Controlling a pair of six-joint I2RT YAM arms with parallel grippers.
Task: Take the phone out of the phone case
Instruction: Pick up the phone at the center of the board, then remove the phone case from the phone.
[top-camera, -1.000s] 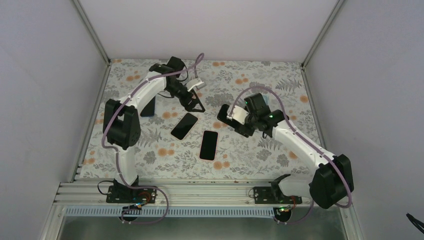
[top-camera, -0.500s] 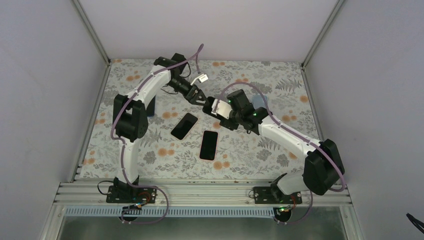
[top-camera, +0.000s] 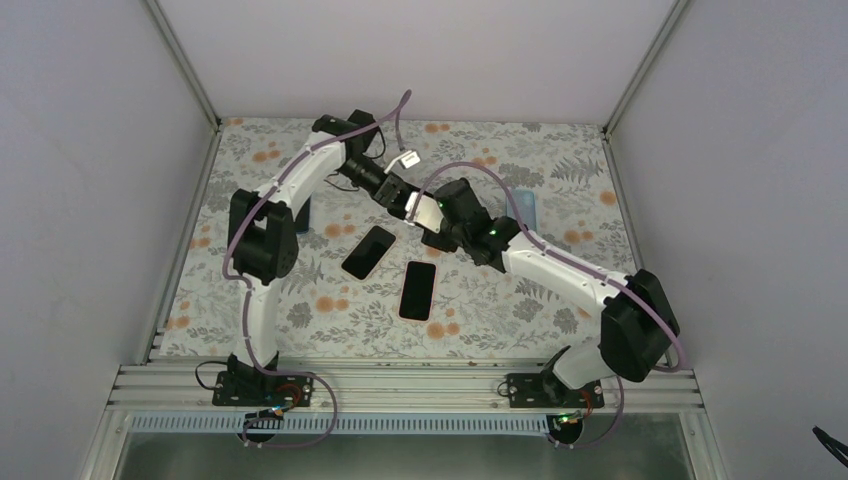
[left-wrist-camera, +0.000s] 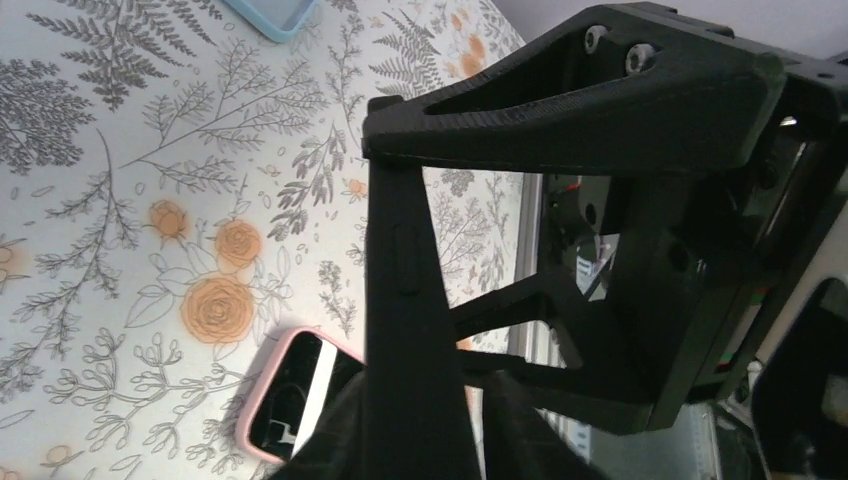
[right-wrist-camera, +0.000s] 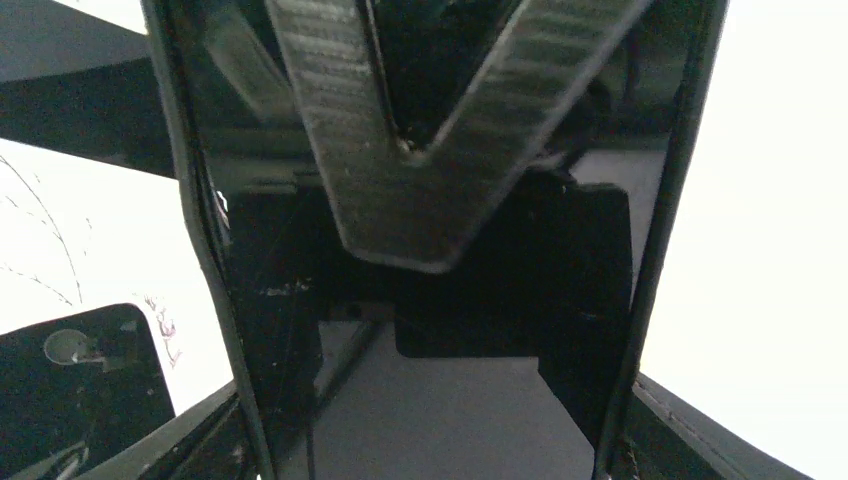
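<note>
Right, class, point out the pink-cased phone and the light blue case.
pink-cased phone (top-camera: 418, 290), top external view, screen centre.
light blue case (top-camera: 526, 210), top external view, visible middle.

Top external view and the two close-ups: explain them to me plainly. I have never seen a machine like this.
Two robot arms are bolted at the near edge of a flowered table. The wide picture looks down from above; each close-up comes from a camera on one arm's wrist. Two dark phones lie flat on the table, a light blue case farther back. The right gripper holds a black phone in the air; the left gripper, fingers closing, meets its edge.
</note>
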